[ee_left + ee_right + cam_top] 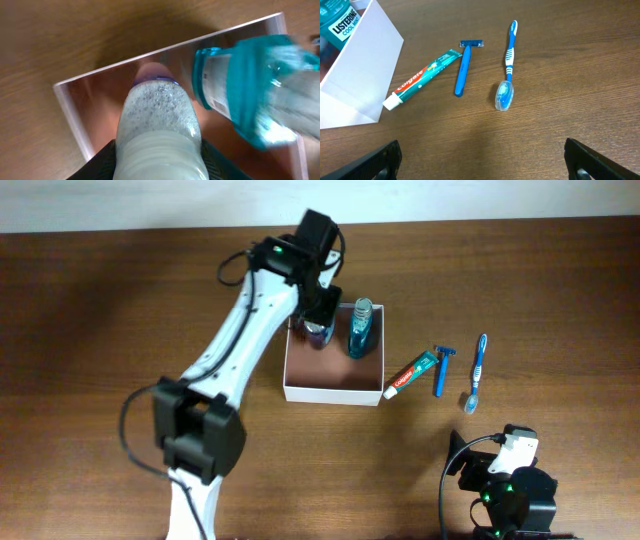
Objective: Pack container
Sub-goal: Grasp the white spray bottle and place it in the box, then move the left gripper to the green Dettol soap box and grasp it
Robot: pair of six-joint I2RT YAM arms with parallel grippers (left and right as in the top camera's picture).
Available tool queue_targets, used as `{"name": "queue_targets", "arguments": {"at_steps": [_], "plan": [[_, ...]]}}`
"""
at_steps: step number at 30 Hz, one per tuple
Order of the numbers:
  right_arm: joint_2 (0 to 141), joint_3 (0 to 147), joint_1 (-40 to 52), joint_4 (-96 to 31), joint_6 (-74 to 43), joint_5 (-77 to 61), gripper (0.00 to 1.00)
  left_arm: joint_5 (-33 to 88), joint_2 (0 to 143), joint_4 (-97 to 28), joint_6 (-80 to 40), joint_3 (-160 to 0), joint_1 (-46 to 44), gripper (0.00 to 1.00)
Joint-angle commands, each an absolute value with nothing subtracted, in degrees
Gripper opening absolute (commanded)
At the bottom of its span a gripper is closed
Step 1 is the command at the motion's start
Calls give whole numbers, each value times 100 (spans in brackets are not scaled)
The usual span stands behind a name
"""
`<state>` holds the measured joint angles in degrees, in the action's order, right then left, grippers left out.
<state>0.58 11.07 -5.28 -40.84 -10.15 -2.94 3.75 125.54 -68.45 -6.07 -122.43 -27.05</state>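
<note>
Inside the container (330, 394), at its back-left corner, your left gripper (318, 320) clasps a foamy bottle (319, 334), with mouthwash (360, 330) just beside it. Right of the container, which sits on the table (100, 330), the toothpaste (415, 373), razor (441, 370) and toothbrush (478, 365) lie unpacked, so I judge the packing under half done. Your right gripper (487, 161) waits farther right, its jaws spread wide.

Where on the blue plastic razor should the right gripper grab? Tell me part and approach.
Mid-handle, from straight above, closing across its narrow width. The blue plastic razor lies flat on the brown wooden table, slim handle clear of its neighbours.
</note>
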Motion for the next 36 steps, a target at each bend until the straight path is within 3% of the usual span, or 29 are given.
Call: {"name": "queue_targets", "arguments": {"at_steps": [1,6,11,22,26,30,36], "plan": [[21,1114,-565,-4073,-1009,-325,99,513,12672,-6600,-679,-12298,-2700,26],[21,1114,-565,-4073,-1009,-325,99,515,12750,-6449,-681,-12300,-2694,64],[19,1114,-565,-4073,-1009,-325,99,517,12645,-6925,-681,-12685,-2683,86],[19,1114,-565,-4073,-1009,-325,99,1,12575,-9673,-666,-15010,-2499,87],[19,1114,-565,-4073,-1009,-325,99,-239,12307,-9673,-294,-15058,-2174,92],[19,1114,-565,-4073,-1009,-325,99,-62,11710,-9673,-296,-14497,-1678,92],[21,1114,-565,-4073,-1009,-325,99,-344,10558,-9614,-336,-12256,-757,92]]}}
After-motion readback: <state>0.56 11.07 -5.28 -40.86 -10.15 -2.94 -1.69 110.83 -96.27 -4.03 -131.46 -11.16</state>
